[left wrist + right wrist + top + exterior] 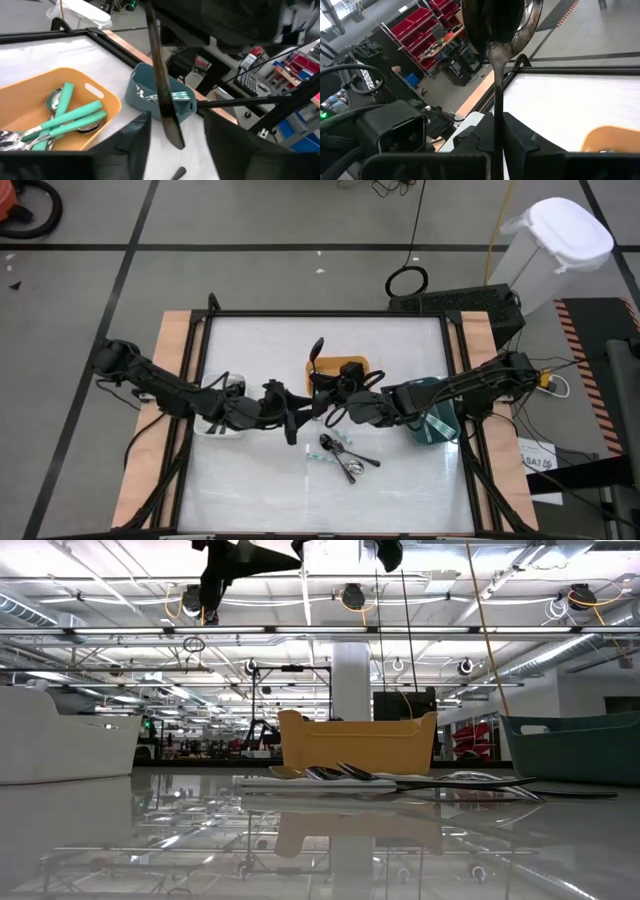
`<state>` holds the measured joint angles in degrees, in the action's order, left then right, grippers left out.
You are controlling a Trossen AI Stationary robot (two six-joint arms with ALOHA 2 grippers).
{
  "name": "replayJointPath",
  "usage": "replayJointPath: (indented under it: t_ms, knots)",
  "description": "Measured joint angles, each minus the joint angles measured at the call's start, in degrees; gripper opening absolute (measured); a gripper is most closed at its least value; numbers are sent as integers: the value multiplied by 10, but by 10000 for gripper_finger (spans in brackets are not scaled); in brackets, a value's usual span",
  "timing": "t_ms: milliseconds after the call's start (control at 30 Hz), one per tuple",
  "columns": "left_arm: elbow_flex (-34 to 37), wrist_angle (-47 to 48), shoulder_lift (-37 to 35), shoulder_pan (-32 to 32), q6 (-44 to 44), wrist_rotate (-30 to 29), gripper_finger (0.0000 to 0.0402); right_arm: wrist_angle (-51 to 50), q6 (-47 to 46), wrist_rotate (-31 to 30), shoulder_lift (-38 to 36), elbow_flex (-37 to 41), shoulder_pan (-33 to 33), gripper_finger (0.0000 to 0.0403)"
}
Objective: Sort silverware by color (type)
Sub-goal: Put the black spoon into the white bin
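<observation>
far left of the fingers: a smooth white bin, round-edged plastic, on the shiny white table.

left gripper hanging over the table middle, dark fingers spread apart, one on each side of a thin black handle. no touch to see yet, so not gripping. handle long, flat, dark, wider at its low tip.

just past those fingers: an orange bin, smooth plastic with soft corners and a slot in its wall. inside it, spoons with teal-green handles and shiny silver bowls, lying in a heap.

right gripper close beside the left one, fingers squeezed shut on a dark spoon. spoon standing up straight from the fingers, bowl on top, glossy and round, stem thin.

below both sets of fingers, on the table: a small pile of silverware, silver heads, dark thin handles, crossing each other.

beyond the fingers to the right: a dark teal bin, boxy plastic, a few pieces with teal-and-white striped handles in it.
</observation>
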<state>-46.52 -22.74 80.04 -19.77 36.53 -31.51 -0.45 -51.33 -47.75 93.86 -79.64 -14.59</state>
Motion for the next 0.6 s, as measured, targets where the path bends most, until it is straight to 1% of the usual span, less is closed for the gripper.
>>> replayJointPath:
  t_ms: [333, 367, 433, 600]
  knots:
    - [0, 14, 0, 3, 20, -2, 22, -3, 3, 0, 0, 0, 0, 12]
    - [0, 19, 0, 4, 30, -2, 13, -4, 4, 0, 0, 0, 0, 15]
    - [0, 27, -1, 8, 44, -2, 8, -3, 4, 1, 0, 0, -1, 25]
    - [0, 68, -14, 8, 67, 8, 4, -13, -3, 5, -1, 0, -1, 68]
